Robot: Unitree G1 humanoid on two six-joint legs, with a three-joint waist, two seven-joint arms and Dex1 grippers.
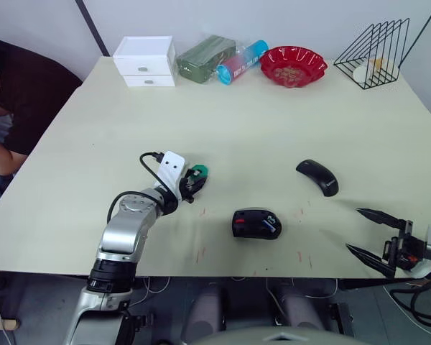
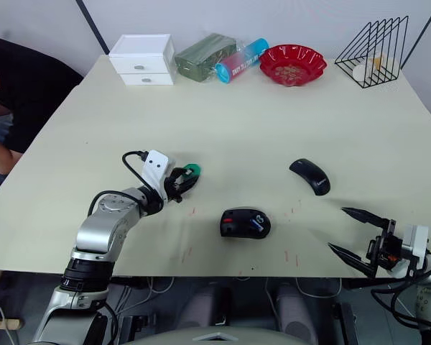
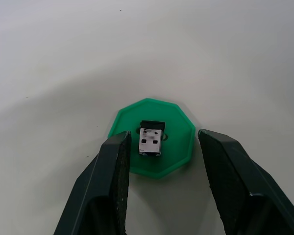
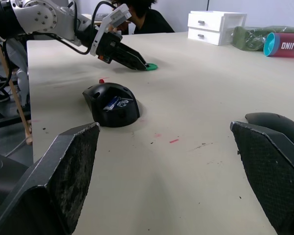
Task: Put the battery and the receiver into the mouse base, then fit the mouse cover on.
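Observation:
The receiver (image 3: 151,140), a tiny dark nub with a silver plug face, lies on a green disc (image 3: 153,138). My left gripper (image 3: 161,166) is open, its fingers straddling the near edge of the disc (image 1: 199,172). The mouse base (image 1: 256,223) sits in the middle front of the table, red parts showing, with the white and blue battery (image 1: 270,223) lying inside it. The mouse cover (image 1: 317,176), a smooth black shell, lies further right. My right gripper (image 1: 368,231) hangs open at the table's front right edge, apart from everything.
Along the far edge stand a white drawer box (image 1: 145,60), a green package (image 1: 205,56), a blue and pink can (image 1: 242,61), a red bowl (image 1: 293,65) and a black wire rack (image 1: 376,49). A person (image 1: 14,100) sits at the left side.

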